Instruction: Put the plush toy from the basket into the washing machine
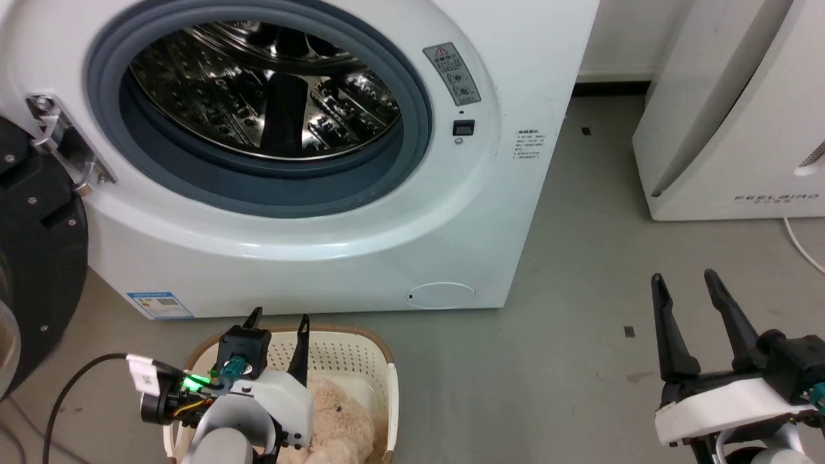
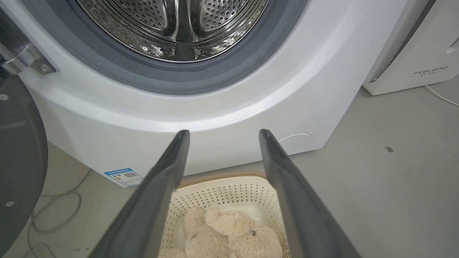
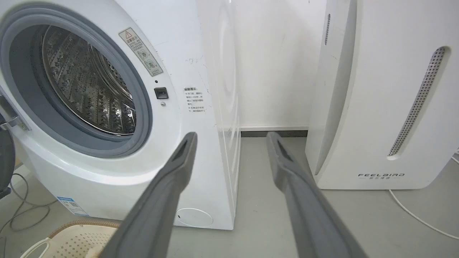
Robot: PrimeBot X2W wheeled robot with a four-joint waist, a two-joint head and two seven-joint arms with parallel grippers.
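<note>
Well, one plush toy (image 1: 338, 419) lies inside one basket (image 1: 351, 348), which stands on the floor (image 1: 580, 361) just in front of the one washing machine (image 1: 515, 193) — its door (image 1: 38, 270) is swung open to the left. Two grippers show. The left gripper (image 1: 281, 314) hangs above the basket, fingers spread and holding nothing. The right gripper (image 1: 682, 275), well apart to the right, is spread and empty too. The toy lies flat with its face turned up — the left wrist hides part of it, so I cannot tell its long axis.
</note>
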